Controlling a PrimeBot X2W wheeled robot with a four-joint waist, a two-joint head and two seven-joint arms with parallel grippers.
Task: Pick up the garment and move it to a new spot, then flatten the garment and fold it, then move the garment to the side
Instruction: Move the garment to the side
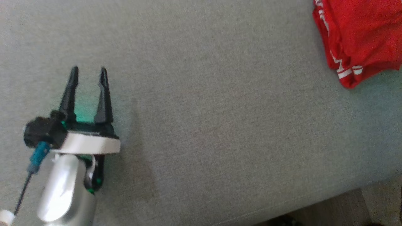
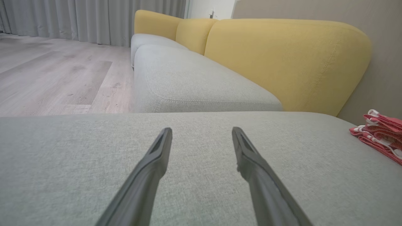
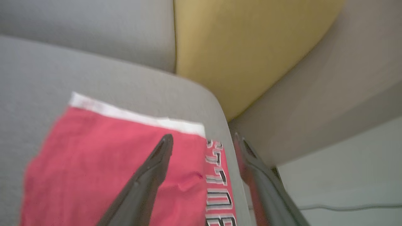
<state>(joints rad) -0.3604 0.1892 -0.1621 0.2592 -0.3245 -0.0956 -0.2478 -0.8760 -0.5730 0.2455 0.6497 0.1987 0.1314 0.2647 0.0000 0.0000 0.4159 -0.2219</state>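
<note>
The garment [image 1: 361, 34] is a red piece of cloth, folded into a compact stack of several layers. It lies flat on the grey seat cushion [image 1: 220, 125] of a sofa, at the upper right corner of the head view and partly cut off by the picture's edge. White trim runs along its folded edges.

In the right wrist view the garment [image 3: 110, 163] shows a white band along its far edge. A strip of black-and-white lettering runs down the side nearest the cushion's rounded edge; the letters are too blurred to read. The yellow backrest [image 3: 238, 47] stands beyond it.

The right tool [image 3: 203, 136] is released, with its two dark fingers spread apart. One finger [image 3: 150, 175] is over the red cloth and the other is out past the cushion's edge; whether either touches the cloth I cannot tell.

The left tool [image 1: 89, 70] is also released, fingers wide with nothing between them, over bare cushion and well apart from the garment. In the left wrist view the left tool [image 2: 202, 130] points along the seat. The garment [image 2: 380, 135] shows at the far right as thin stacked red layers with white edging, near the wall [image 2: 386, 78].
</note>
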